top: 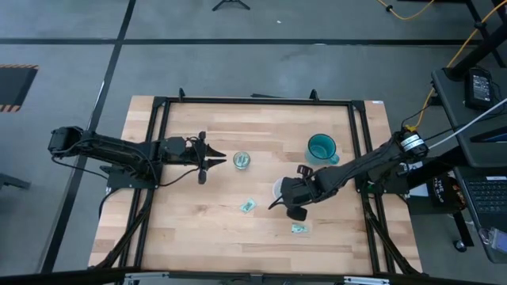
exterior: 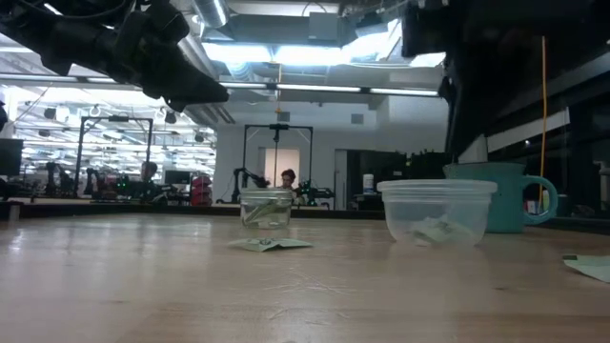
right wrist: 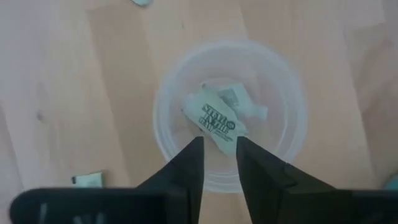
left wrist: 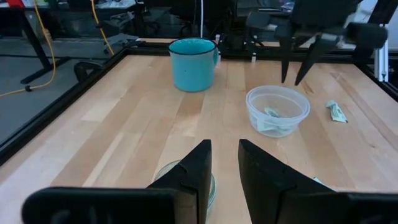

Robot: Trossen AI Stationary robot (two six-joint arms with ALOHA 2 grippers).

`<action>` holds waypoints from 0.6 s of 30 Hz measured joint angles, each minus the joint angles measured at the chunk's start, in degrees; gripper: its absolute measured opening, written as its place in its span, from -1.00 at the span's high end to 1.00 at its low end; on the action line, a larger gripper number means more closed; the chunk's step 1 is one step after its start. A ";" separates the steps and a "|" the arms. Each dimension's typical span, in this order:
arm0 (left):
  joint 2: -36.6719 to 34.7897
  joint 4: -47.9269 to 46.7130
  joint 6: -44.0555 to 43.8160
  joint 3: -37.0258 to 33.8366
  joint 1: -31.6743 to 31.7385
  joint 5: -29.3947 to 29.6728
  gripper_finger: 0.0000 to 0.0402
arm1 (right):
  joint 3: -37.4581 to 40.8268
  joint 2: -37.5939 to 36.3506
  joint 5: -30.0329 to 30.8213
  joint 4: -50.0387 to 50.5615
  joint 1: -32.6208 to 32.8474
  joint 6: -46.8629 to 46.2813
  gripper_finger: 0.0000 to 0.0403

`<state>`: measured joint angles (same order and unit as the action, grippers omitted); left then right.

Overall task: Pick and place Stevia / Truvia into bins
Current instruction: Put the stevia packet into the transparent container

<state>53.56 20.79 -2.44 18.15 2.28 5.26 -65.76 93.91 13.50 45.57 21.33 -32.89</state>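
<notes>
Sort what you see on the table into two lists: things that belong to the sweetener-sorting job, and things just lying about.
Job:
- packets: one loose mid-table, one near the front edge, some in the cup
- jar
- cup
- right claw, above the cup
- left claw, beside the jar

Lying about:
- teal mug

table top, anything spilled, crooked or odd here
Nothing spilled or damaged. Two Stevia packets lie loose on the wood, one near the middle and one nearer the front edge. The right claw hangs over the plastic cup, which already holds packets.
</notes>
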 joint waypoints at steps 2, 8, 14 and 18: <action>0.00 -0.01 0.00 0.00 0.00 0.00 0.63 | -1.60 -0.04 0.18 1.17 0.81 1.56 0.53; 0.00 -0.35 0.21 0.00 0.00 -0.70 0.63 | -2.72 -0.91 6.59 2.15 6.81 3.12 0.56; 0.00 0.01 2.60 0.00 -0.04 -7.34 0.68 | -1.44 -3.84 10.48 1.44 13.83 -3.22 0.59; 0.00 0.14 1.64 0.00 -1.09 -10.60 0.72 | -1.44 -4.89 11.41 0.89 17.16 -8.71 0.59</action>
<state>53.56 20.93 -0.80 18.15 1.19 -5.34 -67.20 89.02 24.90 46.46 38.50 -41.60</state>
